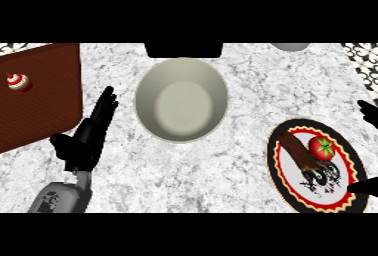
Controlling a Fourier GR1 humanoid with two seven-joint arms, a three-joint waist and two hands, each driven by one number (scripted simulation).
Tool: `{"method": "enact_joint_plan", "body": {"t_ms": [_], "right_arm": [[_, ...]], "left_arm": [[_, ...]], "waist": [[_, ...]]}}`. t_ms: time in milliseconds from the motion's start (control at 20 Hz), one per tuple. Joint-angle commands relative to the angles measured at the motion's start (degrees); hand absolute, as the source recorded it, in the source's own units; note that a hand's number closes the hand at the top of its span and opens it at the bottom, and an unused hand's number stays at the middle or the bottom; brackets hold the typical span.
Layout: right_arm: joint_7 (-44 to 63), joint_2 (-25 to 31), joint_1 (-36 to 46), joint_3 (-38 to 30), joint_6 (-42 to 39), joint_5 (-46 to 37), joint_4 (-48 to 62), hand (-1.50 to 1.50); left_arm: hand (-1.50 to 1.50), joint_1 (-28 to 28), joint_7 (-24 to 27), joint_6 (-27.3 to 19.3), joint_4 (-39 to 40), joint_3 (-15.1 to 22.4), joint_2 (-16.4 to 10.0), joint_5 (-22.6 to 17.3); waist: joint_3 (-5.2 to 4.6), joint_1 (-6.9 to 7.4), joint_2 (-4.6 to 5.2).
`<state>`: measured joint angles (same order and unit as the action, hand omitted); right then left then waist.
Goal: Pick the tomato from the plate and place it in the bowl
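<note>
The round red tomato [322,148] is seen ungrasped on the patterned round plate [283,170]; the right hand [367,111] is spread apart beside it, likely for approach, the left hand [92,132] rested straight-fingered near the cream ceramic bowl [181,100]

- Left hand [87,135]: open, fingers straight, pointing up, near the left edge of the counter [244,75].
- Left forearm [63,197]: below it.
- Right hand [368,110]: barely shows at the right edge.
</note>
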<state>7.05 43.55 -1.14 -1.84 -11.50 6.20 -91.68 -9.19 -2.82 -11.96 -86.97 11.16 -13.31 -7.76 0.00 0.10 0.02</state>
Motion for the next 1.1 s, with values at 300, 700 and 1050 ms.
{"method": "enact_joint_plan", "body": {"t_ms": [300, 700, 1050], "right_arm": [[-3.3, -5.7, 3.2, -4.9, -7.9, -0.7, 5.1, -1.50], [-1.8, -10.2, -1.5, -8.8, -10.4, 2.1, -1.6, -1.50], [-7.4, -16.7, -0.1, -7.6, -10.5, -4.7, 7.3, -1.50]], "left_arm": [[0.00, 0.6, -0.9, 1.0, -0.7, -1.1, 3.2, 3.8], [0.00, -1.5, 2.0, 6.1, 5.2, -5.6, 2.9, 2.1], [0.00, 1.2, -5.4, 2.1, -5.9, -2.4, 6.1, 7.1]], "waist": [[0.00, 0.01, -0.01], [-0.03, -0.43, -0.03], [0.02, 0.03, -0.05]]}}
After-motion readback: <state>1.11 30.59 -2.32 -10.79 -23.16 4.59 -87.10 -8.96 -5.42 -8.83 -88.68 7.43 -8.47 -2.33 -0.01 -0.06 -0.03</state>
